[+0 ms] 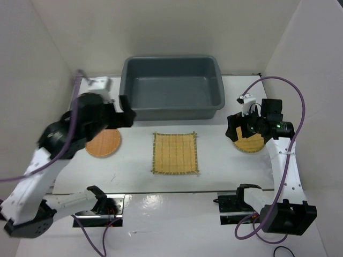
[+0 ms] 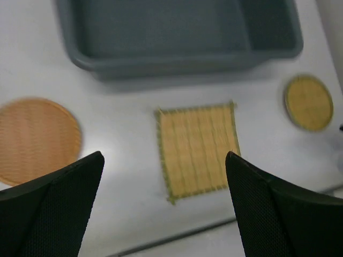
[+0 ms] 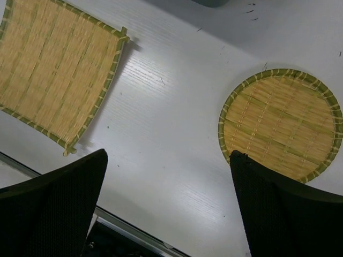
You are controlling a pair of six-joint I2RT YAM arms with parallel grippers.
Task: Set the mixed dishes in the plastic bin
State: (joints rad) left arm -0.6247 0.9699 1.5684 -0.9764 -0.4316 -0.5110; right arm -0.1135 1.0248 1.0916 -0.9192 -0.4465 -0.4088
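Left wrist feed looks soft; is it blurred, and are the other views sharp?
Left wrist: blurred throughout, bin and orange disc edges smeared. Right wrist: sharp, weave on the square mat and pale disc clear. Top external: table sharp.

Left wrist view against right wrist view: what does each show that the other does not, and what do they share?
Only the left wrist view shows the orange-brown round disc and the inside of the plastic bin, nothing visible in it. Only the right wrist view shows sharply the weave and greenish rim of the paler yellow round disc; it adds no object. Both show the square slatted mat, that disc, the white table, and an open gripper: the left gripper in one, the right gripper in the other.
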